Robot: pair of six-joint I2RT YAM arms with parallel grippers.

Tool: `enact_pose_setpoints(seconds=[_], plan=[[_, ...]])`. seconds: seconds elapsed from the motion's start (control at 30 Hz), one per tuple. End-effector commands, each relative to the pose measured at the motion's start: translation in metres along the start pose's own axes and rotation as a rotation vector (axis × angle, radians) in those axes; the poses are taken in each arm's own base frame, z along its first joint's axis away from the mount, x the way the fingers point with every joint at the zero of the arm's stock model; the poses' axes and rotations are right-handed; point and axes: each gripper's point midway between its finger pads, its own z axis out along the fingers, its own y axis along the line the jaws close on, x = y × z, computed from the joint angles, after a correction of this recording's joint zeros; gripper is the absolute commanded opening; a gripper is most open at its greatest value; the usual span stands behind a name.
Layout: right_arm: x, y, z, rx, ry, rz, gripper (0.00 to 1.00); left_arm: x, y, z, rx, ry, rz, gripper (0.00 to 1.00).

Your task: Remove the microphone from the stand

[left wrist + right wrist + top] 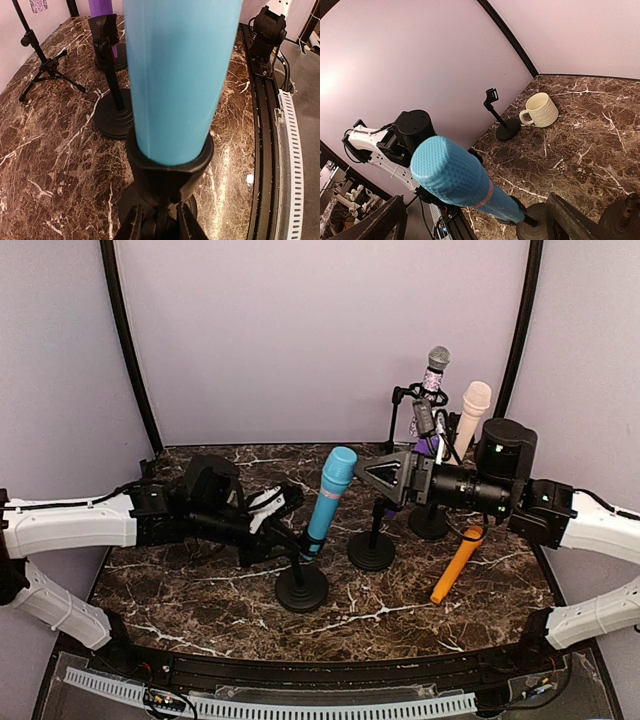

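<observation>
Dark marbled table (200, 610), lilac walls. From above, the blue microphone (328, 498) rises out of the stand (301, 588), leaning slightly right. The right gripper (368, 474) is level with its head. On the left wrist, the left gripper (160, 227) pinches the stand's stem beneath the microphone. On the right wrist, the jaws gape wide and empty, with the head ahead between them.

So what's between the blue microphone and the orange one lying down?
A black stand with a round base stands between the blue microphone and the orange microphone; the top view shows it.
</observation>
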Motion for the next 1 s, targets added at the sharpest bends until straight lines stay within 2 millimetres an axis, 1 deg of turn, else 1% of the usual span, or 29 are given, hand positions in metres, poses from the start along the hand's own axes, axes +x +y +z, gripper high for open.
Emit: enact_pose_setpoints(seconds=[0.0,0.17,0.27,0.43,0.57,0.67,0.73,0.83,0.9,0.97], plan=[[-0.026,0.023,0.008,0.005,-0.104,-0.084,0.97,-0.045,-0.002,-0.004,0.01,-0.15,0.086,0.0],[-0.017,0.032,0.026,0.075,-0.081,-0.156,0.97,-0.029,-0.004,0.001,0.015,-0.123,0.077,0.0],[-0.014,0.032,0.034,0.137,-0.085,-0.194,0.96,-0.023,-0.004,0.003,0.014,-0.109,0.076,0.0],[-0.003,0.018,0.037,0.248,-0.096,-0.216,0.93,-0.017,-0.003,0.009,0.014,-0.089,0.075,0.0],[0.005,0.012,0.043,0.288,-0.085,-0.221,0.88,-0.015,-0.004,0.012,0.023,-0.081,0.068,0.0],[0.005,0.006,0.046,0.328,-0.087,-0.218,0.84,-0.013,-0.003,0.015,0.023,-0.073,0.067,0.0],[0.004,0.001,0.047,0.358,-0.1,-0.205,0.83,-0.014,-0.004,0.016,0.021,-0.073,0.07,0.0],[0.007,-0.015,0.044,0.438,-0.103,-0.175,0.8,-0.013,-0.002,0.016,0.011,-0.068,0.075,0.0],[0.008,-0.018,0.043,0.445,-0.11,-0.16,0.78,-0.012,-0.001,0.016,0.003,-0.065,0.082,0.0],[0.007,-0.016,0.043,0.433,-0.122,-0.147,0.74,-0.011,-0.001,0.016,-0.002,-0.06,0.087,0.0]])
